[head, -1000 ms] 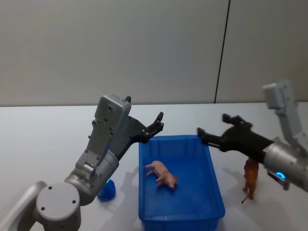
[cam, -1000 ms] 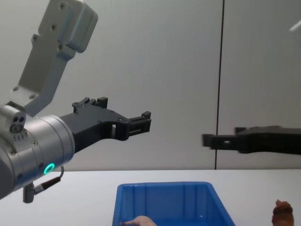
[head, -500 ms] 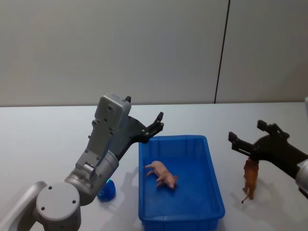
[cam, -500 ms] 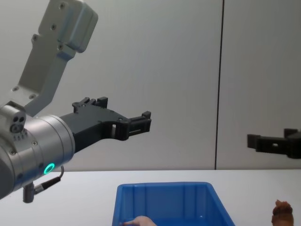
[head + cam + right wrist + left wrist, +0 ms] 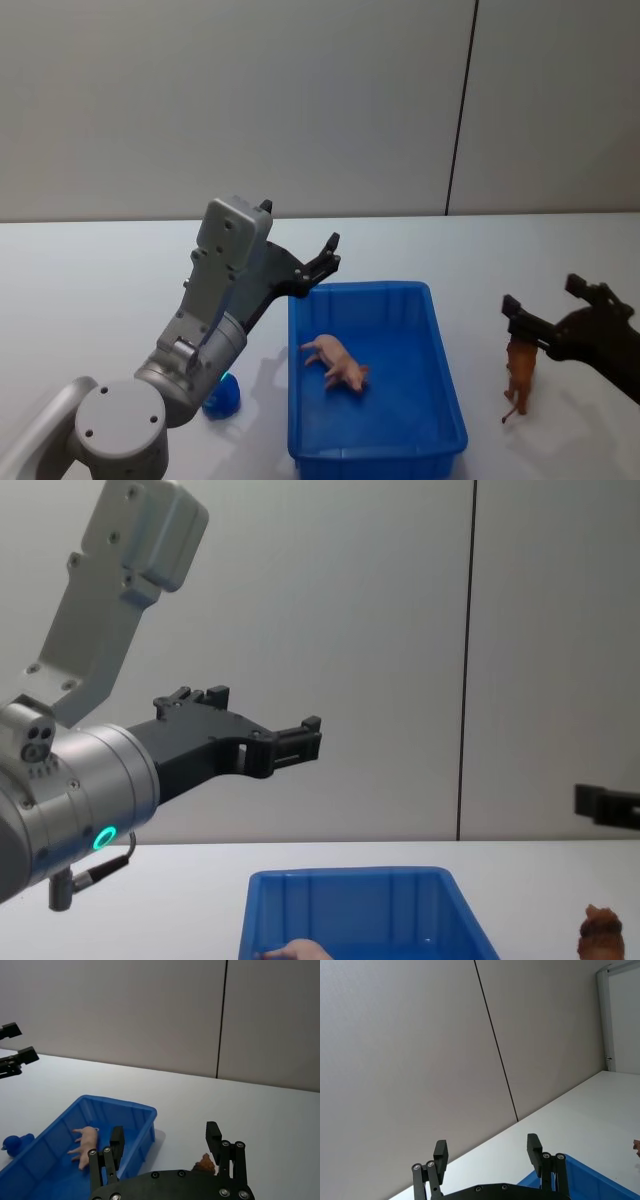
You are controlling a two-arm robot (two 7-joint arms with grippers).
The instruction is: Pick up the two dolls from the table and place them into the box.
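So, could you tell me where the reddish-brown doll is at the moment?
In the head view the reddish-brown doll stands on the table just right of the blue box, close by the open right gripper.

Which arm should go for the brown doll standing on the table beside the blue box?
Right. The right pincer hovers open by the brown doll, right of the box. The left pincer, also open, is at the box's far left corner, across the box.

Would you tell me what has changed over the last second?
The right gripper, open, pulled back rightward from above the box toward the brown doll on the table. The left gripper, the pink doll in the box and the brown doll stayed put.
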